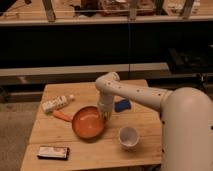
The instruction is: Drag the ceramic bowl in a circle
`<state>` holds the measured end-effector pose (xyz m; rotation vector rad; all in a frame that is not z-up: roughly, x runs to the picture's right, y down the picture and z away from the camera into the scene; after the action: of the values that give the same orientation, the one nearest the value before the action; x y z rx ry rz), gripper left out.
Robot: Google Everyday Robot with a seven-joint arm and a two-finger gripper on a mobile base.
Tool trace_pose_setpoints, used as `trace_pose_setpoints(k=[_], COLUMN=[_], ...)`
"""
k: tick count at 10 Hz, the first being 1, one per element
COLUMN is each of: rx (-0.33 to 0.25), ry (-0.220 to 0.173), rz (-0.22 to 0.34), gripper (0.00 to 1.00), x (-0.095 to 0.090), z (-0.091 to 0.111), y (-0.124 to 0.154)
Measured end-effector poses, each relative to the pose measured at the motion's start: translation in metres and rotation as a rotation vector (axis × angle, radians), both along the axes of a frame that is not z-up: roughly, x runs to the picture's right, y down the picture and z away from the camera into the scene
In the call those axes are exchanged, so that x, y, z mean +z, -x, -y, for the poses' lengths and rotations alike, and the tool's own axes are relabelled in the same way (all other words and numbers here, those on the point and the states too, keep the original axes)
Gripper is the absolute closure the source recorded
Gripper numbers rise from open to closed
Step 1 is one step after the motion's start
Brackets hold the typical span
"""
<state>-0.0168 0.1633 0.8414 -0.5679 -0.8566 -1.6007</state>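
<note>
The ceramic bowl point(88, 122) is wide, shallow and glossy orange-brown. It sits on the wooden table point(90, 152) left of centre, tipped slightly. My gripper point(105, 115) reaches down from the white arm point(130, 92) to the bowl's right rim and touches it. A small white cup point(128, 136) stands to the right of the bowl, close to it but apart.
A white bottle point(56, 103) lies at the table's left, with an orange carrot-like piece point(62, 116) just below it beside the bowl. A blue object point(122, 105) lies behind the arm. A dark flat packet point(53, 152) lies at the front left. A dark shelf stands behind the table.
</note>
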Motion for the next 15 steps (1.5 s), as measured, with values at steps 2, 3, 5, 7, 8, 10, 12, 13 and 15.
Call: trace_pose_setpoints(k=[2, 3, 5, 7, 8, 10, 12, 13, 15], rx=[-0.008, 0.009, 0.076, 0.144, 0.187, 0.250, 0.266, 0.260, 0.215], ry=[-0.011, -0.026, -0.060, -0.087, -0.099, -0.103, -0.092, -0.069, -0.025], rz=[0.038, 0.034, -0.023, -0.090, -0.136, -0.240, -0.284, -0.298, -0.253], gripper=[0.95, 0.95, 0.95, 0.95, 0.95, 0.95, 0.95, 0.95, 0.95], x=[0.016, 0.024, 0.037, 0.038, 0.035, 0.027, 0.016, 0.008, 0.004], z=[0.018, 0.034, 0.066, 0.083, 0.089, 0.087, 0.076, 0.065, 0.049], y=[0.011, 0.009, -0.010, -0.036, -0.052, -0.081, -0.098, -0.109, -0.103])
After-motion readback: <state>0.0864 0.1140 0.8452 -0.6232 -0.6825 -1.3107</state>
